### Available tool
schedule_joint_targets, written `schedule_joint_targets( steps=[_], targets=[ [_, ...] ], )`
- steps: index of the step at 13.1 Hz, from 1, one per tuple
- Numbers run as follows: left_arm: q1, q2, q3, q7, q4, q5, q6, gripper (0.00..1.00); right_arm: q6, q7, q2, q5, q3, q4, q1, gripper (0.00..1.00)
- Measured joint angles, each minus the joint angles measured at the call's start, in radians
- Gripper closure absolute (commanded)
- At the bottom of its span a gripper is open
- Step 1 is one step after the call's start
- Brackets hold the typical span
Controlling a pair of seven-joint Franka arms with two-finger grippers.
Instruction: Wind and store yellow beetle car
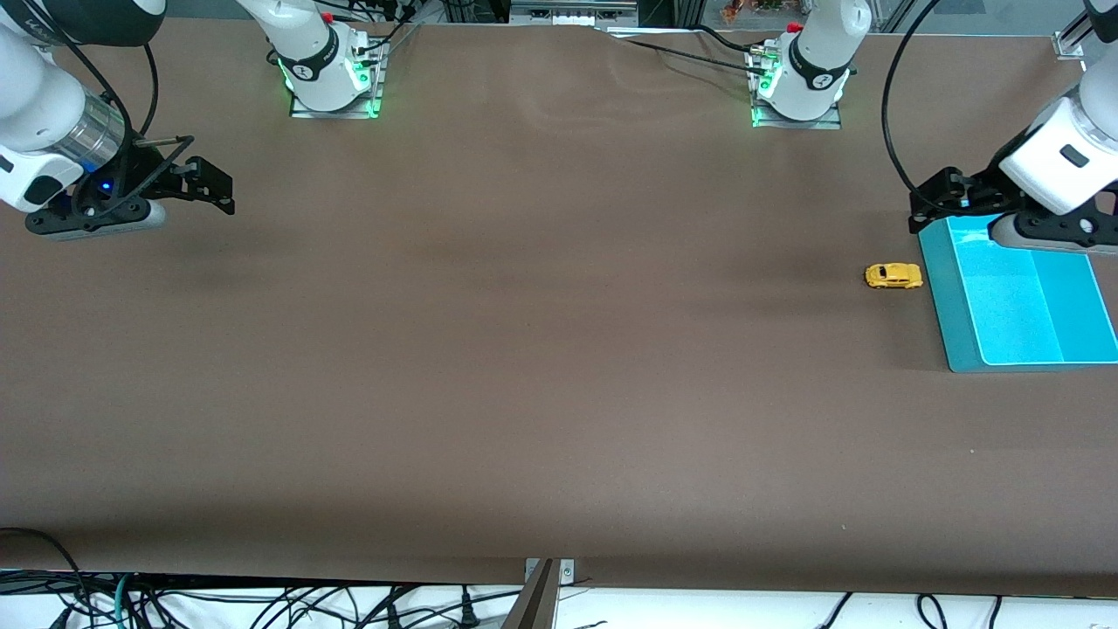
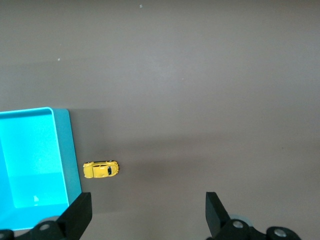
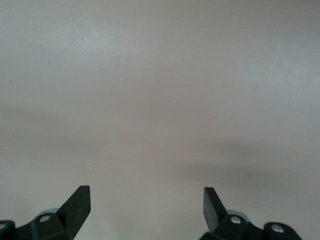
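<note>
Brown tabletop (image 1: 524, 367): yellow beetle car (image 1: 893, 276) lies just beside the teal tray (image 1: 948, 314), long axis across the table. Left gripper (image 1: 939, 196) hovers nearest, released, seemingly over the tray's corner; right gripper (image 1: 210, 188) waits, released, well apart.

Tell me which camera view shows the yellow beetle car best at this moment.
The left wrist view: it looks down on the yellow beetle car, showing its body and dark window, apart from the blue tray beside it. The front view shows the car smaller, on the table beside the tray. The right wrist view shows only bare table, no car.
</note>
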Motion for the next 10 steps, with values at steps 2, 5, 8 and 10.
schedule_joint_targets(
  steps=[2, 5, 8, 10],
  targets=[
    [0.039, 0.022, 0.005, 0.030, -0.004, 0.000, -0.031, 0.00, 0.000, 0.000, 0.000, 0.000, -0.001, 0.000, 0.000, 0.00],
    [0.084, 0.079, 0.007, 0.151, -0.006, 0.000, -0.066, 0.00, -0.001, 0.000, 0.000, 0.000, -0.001, 0.000, 0.001, 0.00],
    [0.105, 0.103, 0.007, 0.385, -0.038, 0.000, -0.096, 0.00, -0.001, 0.000, 0.000, 0.000, -0.001, 0.000, 0.002, 0.00],
    [0.130, 0.104, 0.007, 0.566, -0.073, 0.000, -0.100, 0.00, -0.002, 0.000, 0.000, 0.000, -0.001, 0.000, 0.002, 0.00]
  ],
)
